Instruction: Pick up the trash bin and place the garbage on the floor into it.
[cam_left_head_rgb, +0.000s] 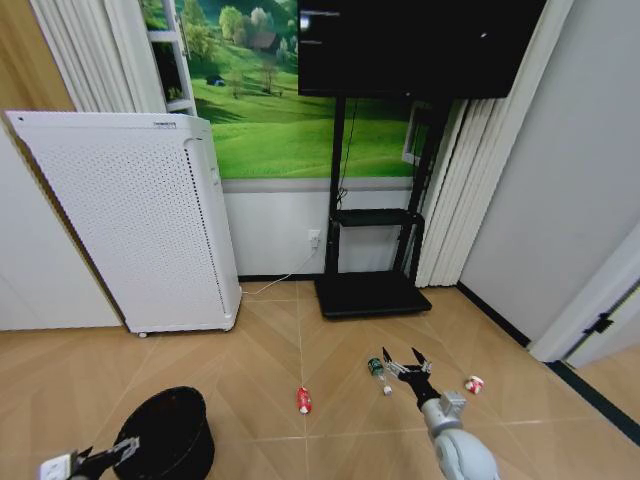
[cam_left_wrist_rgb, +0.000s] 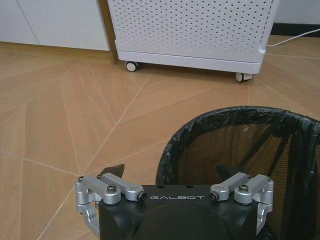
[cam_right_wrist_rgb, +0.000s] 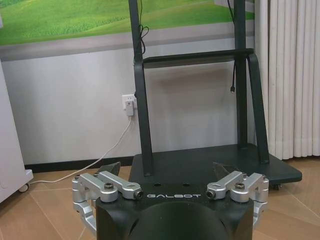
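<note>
The trash bin (cam_left_head_rgb: 168, 432), a black mesh basket with a dark liner, stands on the wood floor at the lower left. My left gripper (cam_left_head_rgb: 126, 449) is open at its near rim. In the left wrist view the left gripper (cam_left_wrist_rgb: 170, 171) straddles the bin's rim (cam_left_wrist_rgb: 210, 117), one finger outside and one inside. Three pieces of garbage lie on the floor: a red can (cam_left_head_rgb: 304, 400), a green bottle (cam_left_head_rgb: 376, 367) and a red-and-white piece (cam_left_head_rgb: 474, 384). My right gripper (cam_left_head_rgb: 401, 356) hangs open and empty just right of the bottle. In the right wrist view the right gripper (cam_right_wrist_rgb: 166, 168) faces the TV stand.
A tall white perforated air purifier (cam_left_head_rgb: 140, 230) on casters (cam_left_wrist_rgb: 131, 65) stands behind the bin. A black TV stand with a flat base (cam_left_head_rgb: 372, 294) is against the back wall, with a white cable (cam_right_wrist_rgb: 107, 152) trailing from a wall socket. A door frame (cam_left_head_rgb: 590, 310) is at the right.
</note>
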